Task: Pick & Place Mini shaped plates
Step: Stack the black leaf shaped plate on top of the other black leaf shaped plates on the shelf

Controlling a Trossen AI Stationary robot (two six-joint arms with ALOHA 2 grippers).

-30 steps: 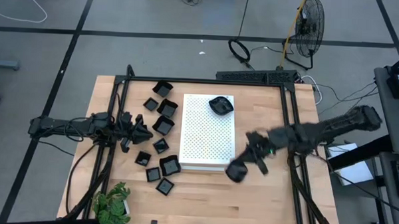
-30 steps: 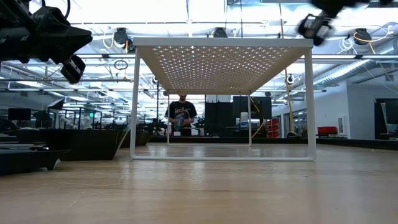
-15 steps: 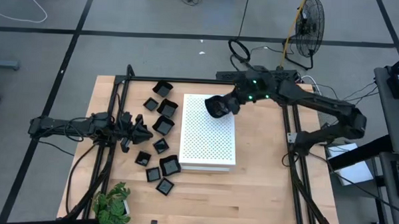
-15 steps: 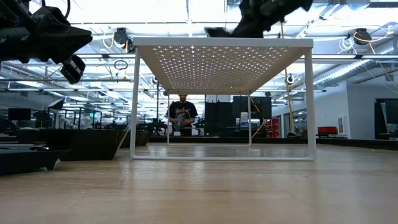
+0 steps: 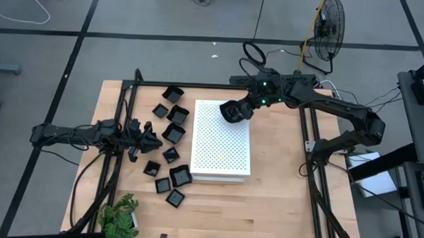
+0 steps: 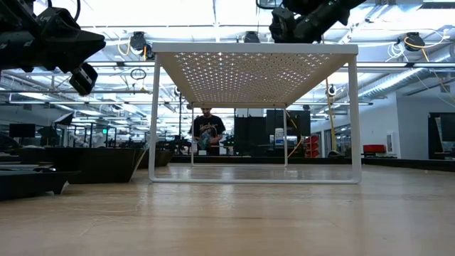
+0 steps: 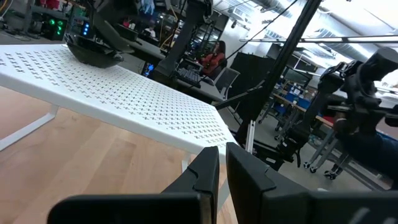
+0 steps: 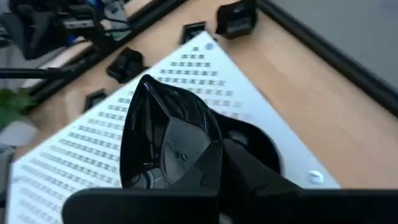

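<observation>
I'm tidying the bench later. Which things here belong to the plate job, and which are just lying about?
Part of the job:
- mini shaped plates scattered on the table
- rounded plate held by the right pincer
- white perforated board
- left pincer, waiting

Lying about:
- potted plant
- fan

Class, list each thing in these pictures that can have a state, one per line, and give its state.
Right gripper: shut on a rounded black plate, above the white perforated board.
Left gripper: shut, empty, beside the board.
Square black plates: lying on the table, left of the board.
</observation>
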